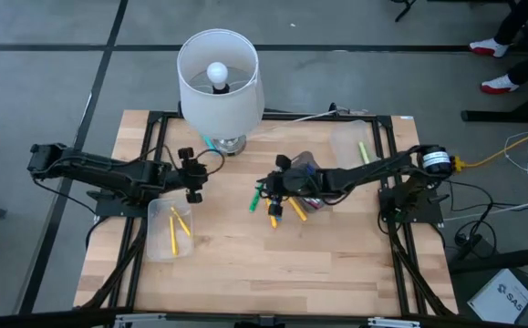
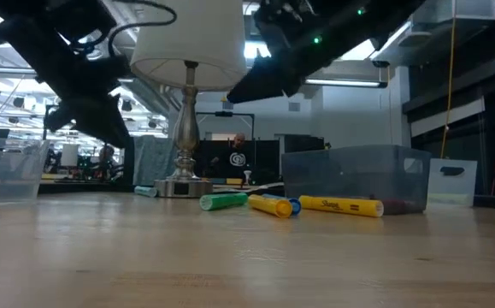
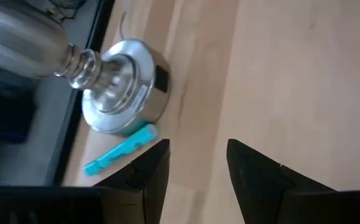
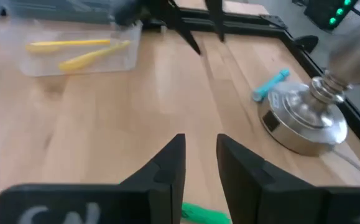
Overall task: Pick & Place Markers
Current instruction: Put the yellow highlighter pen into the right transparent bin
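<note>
Hovering above the table, our two grippers carry nothing. The left gripper [image 3: 197, 163] has its fingers parted and empty, hanging between the left bin [image 1: 159, 244] and the lamp [image 1: 220, 82]. That bin holds two yellow markers [image 1: 178, 228], so we judge it the drop spot for yellows. Our right gripper [image 4: 199, 155] has only a narrow gap between its fingers, with nothing in it, over the loose markers mid-table: a green marker [image 2: 223, 201] and more yellow ones [image 2: 341, 205] beside the right bin [image 2: 358, 175]. We read this as lining up a pick. The wrist and low views show the teal marker [image 3: 121, 149] against the lamp base; the high view mostly hides it under the shade.
</note>
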